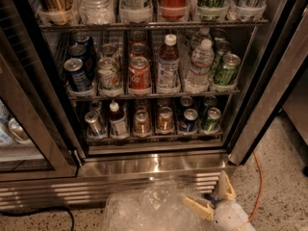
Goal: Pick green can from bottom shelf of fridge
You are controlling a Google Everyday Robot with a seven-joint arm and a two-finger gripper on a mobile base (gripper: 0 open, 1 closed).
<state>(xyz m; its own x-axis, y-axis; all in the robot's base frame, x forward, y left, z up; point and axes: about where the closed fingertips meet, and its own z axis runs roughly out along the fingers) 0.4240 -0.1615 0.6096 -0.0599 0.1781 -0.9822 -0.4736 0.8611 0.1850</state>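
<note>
The fridge (154, 165) stands open in front of me, its steel sill shining. The bottom shelf (154, 134) holds a row of drinks in clear lane trays. The green can (211, 119) stands at the front of the rightmost lane, with another green can behind it. A dark blue can (188, 121) is just left of it. My gripper (209, 196) is low at the bottom right, on the floor side of the sill, well below the green can and apart from it. Its two pale fingers are spread open and empty.
The shelf above carries blue cans, a red cola can (139, 73), bottles and more green cans (226, 70). Crumpled clear plastic (149, 208) lies on the floor left of the gripper. An orange cable (260, 186) runs at right. The fridge's door frame (269, 95) slants at right.
</note>
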